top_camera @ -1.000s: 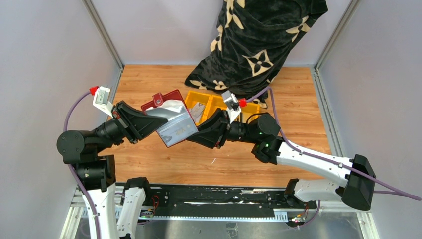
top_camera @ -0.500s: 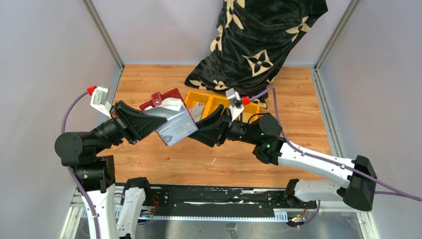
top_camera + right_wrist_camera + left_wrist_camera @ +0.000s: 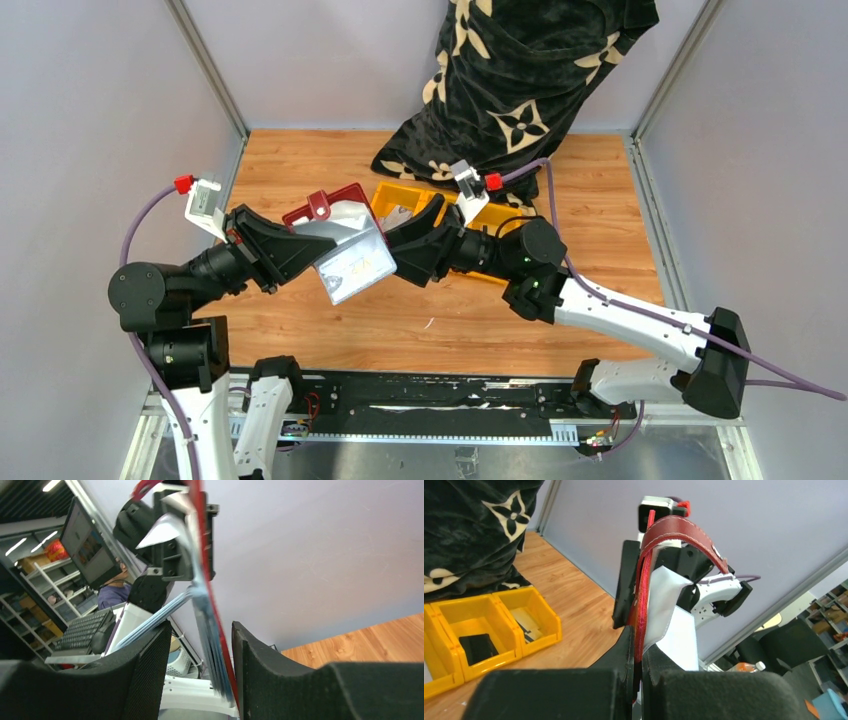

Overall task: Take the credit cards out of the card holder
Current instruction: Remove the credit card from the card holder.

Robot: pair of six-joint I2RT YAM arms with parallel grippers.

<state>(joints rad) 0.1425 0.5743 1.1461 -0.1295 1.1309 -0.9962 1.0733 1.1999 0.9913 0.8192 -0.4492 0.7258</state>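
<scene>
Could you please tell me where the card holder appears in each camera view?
Top external: card holder left of centre, held up open.
Left wrist: card holder at centre, edge-on and upright.
Right wrist: card holder is a red edge running down the centre.
Shared landmark: wooden table.

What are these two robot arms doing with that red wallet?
The left hand pinches an open red wallet and holds it up above the table. Clear plastic card sleeves stick out of it. The right hand has its fingers apart on either side of the sleeves' edge, not clamped on them.
</scene>
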